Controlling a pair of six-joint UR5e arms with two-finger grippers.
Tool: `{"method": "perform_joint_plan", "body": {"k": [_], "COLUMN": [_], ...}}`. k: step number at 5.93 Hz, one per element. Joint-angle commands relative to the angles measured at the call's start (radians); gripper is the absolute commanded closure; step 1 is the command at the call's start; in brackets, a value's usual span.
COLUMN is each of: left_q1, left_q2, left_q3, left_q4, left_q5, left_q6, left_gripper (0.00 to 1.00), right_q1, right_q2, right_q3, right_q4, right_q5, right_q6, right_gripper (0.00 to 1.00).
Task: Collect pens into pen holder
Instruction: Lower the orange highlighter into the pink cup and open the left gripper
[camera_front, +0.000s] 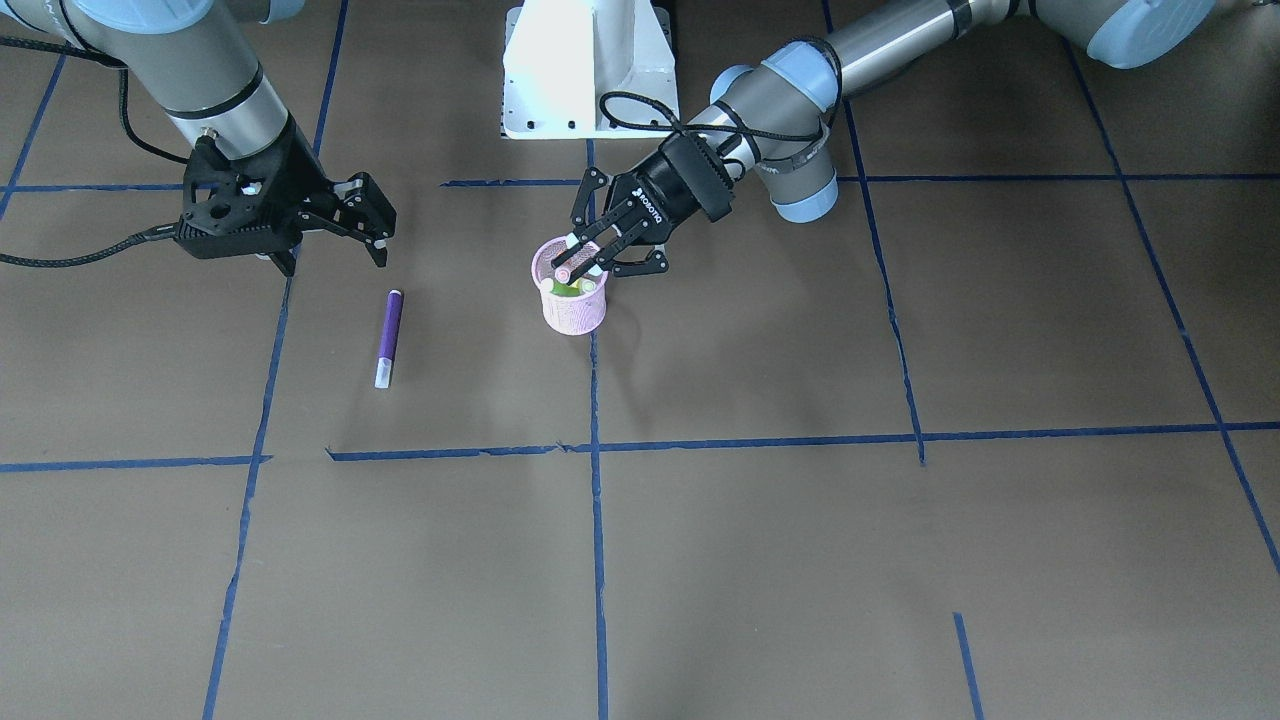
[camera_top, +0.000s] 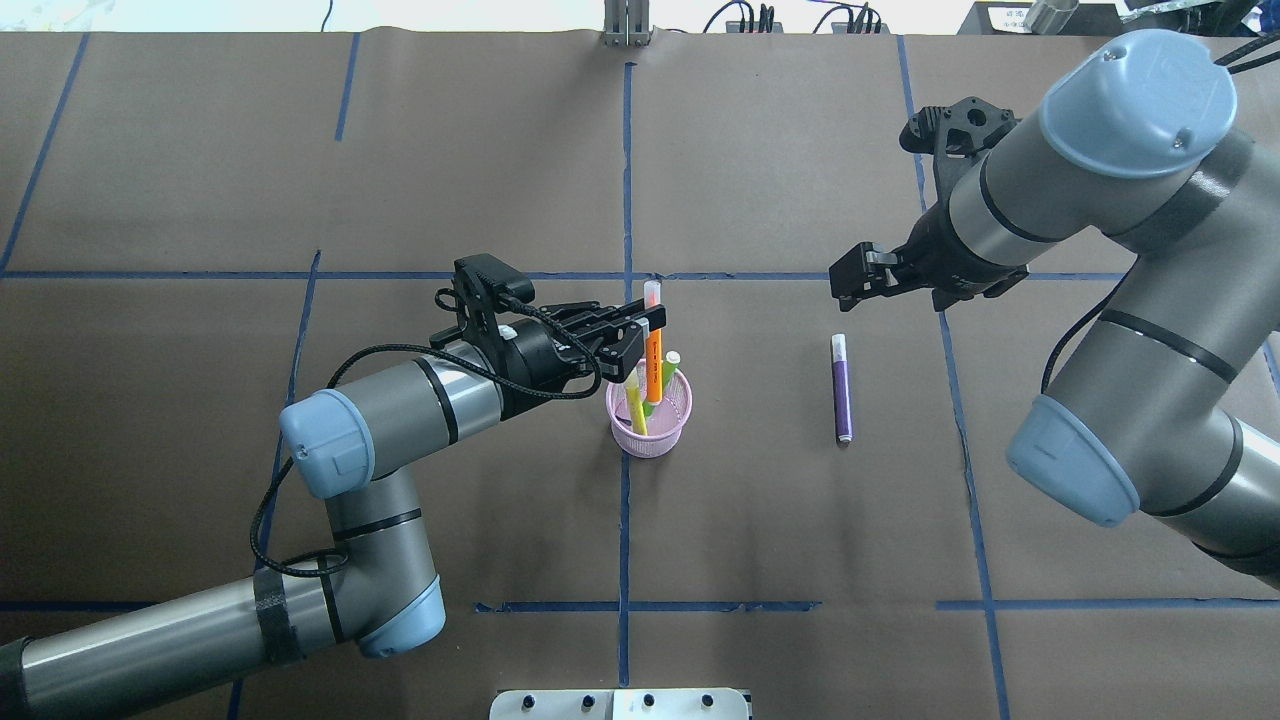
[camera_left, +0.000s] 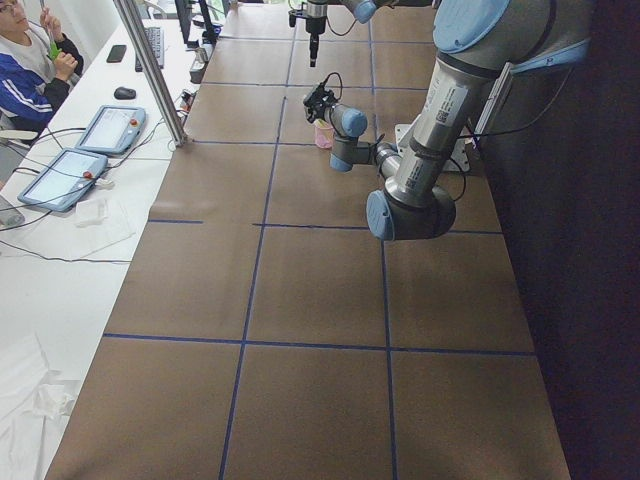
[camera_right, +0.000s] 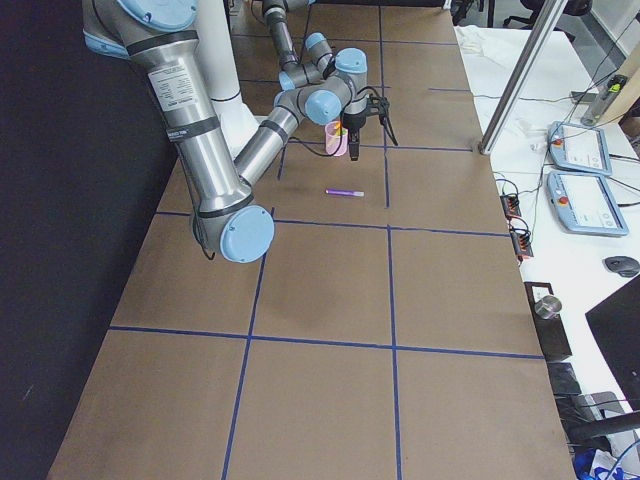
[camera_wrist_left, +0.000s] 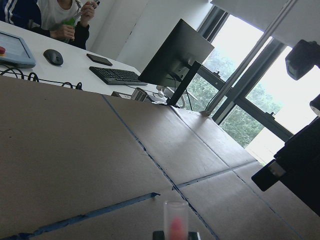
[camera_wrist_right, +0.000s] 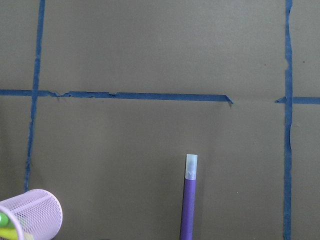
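Observation:
The pink mesh pen holder (camera_top: 655, 437) stands near the table's middle, and also shows in the front view (camera_front: 577, 312) and the right wrist view (camera_wrist_right: 36, 211). My left gripper (camera_top: 640, 330) reaches over its rim and is shut on the orange pen (camera_top: 654, 365). That pen stands upright in the holder with its pale cap up. The green pen (camera_top: 668, 366) and a yellow-green one (camera_top: 635, 408) lean inside. The purple pen (camera_top: 841, 390) lies flat on the table to the holder's right (camera_front: 388, 335) (camera_wrist_right: 188, 207). My right gripper (camera_top: 850, 282) hovers open and empty just beyond its cap end.
Blue tape lines (camera_top: 625, 200) cross the brown table. The white robot base (camera_front: 585, 75) stands at the robot's edge. An operators' desk with tablets (camera_left: 108, 130), a seated person (camera_left: 30, 65) and a metal post (camera_left: 150, 70) are along the far side.

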Motion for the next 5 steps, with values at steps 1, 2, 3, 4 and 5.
{"method": "perform_joint_plan", "body": {"k": [1,2,3,4,5], "left_q1": [0.013,0.016,0.016,0.016,0.013], "left_q2": [0.004,0.009,0.006,0.006,0.007], "left_q3": [0.005,0.005,0.004,-0.002,-0.011], "left_q4": [-0.005,-0.005,-0.003,-0.005,-0.007], "left_q5": [0.000,0.000,0.000,0.000,-0.003], "left_q6": [0.000,0.003,0.005,0.002,-0.003], "left_gripper": [1.00,0.77,0.14,0.00,0.00], "right_q1": [0.001,0.001,0.001,0.001,0.000], "right_q2": [-0.001,-0.003,-0.003,-0.003,-0.003], "right_q3": [0.000,0.000,0.000,0.000,0.000], "right_q4": [0.000,0.000,0.000,0.000,0.000], "right_q5": [0.000,0.000,0.000,0.000,0.000], "right_q6": [0.000,0.000,0.000,0.000,0.000], "right_gripper": [0.00,0.00,0.00,0.00,0.00]}}
